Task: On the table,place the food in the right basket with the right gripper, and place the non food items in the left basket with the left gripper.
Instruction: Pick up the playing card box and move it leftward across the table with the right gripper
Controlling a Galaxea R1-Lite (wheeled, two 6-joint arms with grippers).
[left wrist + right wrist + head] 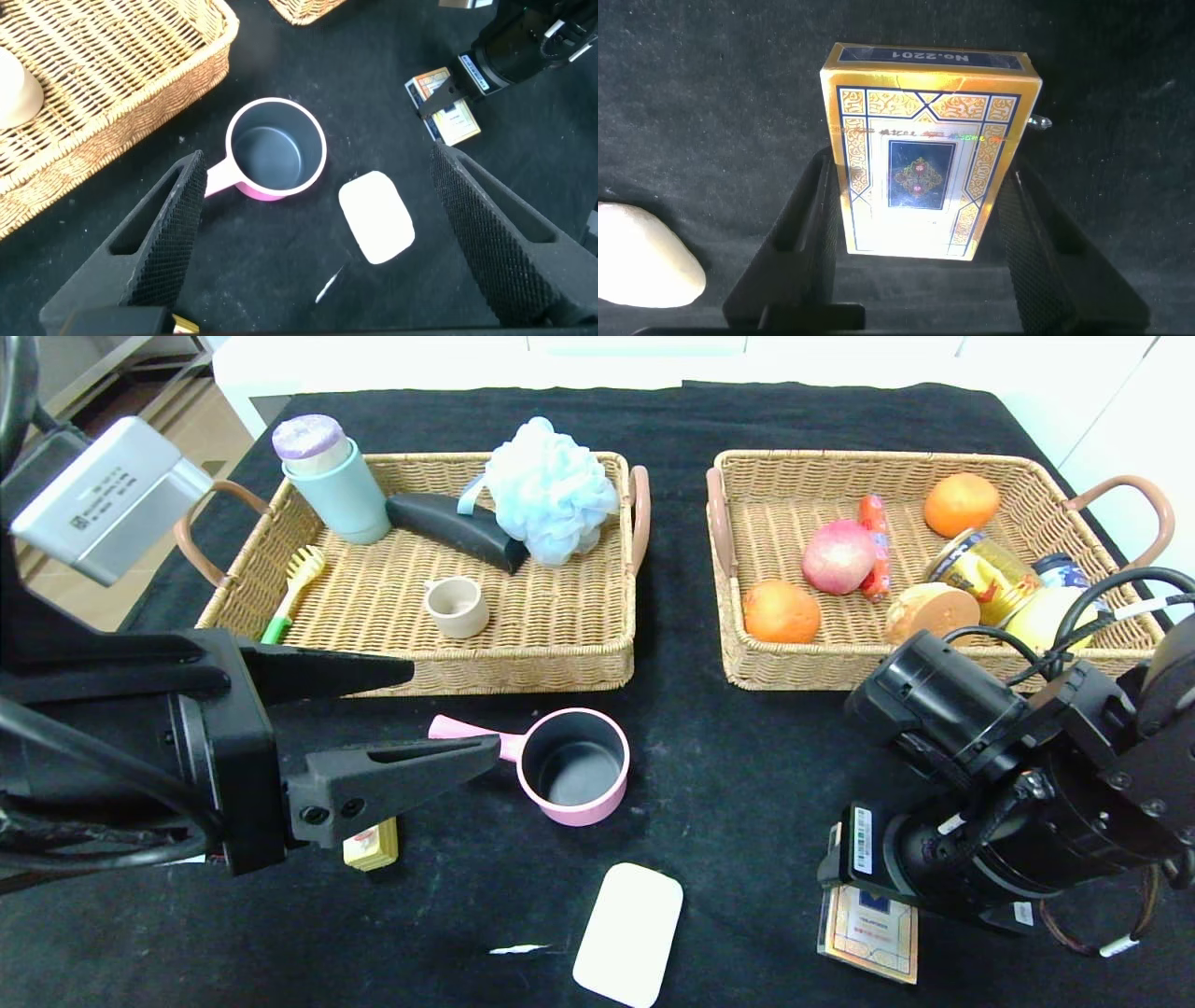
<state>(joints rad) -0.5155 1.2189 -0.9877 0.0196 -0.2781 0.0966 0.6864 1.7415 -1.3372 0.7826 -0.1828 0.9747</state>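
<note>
Left gripper [439, 714] is hanging over the black table [747, 784] with its jaws spread wide, nothing in them. It sits just in front of the left basket [523, 667], right by the handle of the pink saucepan [571, 765], which stands upright and empty on the cloth. From the left wrist view the saucepan [276, 149] shows between the 2 fingers but below them, not touched.

Right gripper [920, 257] is down low near the front right of the table, fingers apart on either side of a card box [929, 154] with gold and blue print. Can't tell if the pads actually touch it. In the head view the box [870, 933] pokes out under the right arm.

White soap bar [628, 933] lies flat between the saucepan and the card box. A small yellow item [372, 845] peeks out under the left gripper.

Right basket [738, 644] holds 2 oranges, an apple, a sausage, bread and cans. Left basket has a loofah, cup, brush and bottle.
</note>
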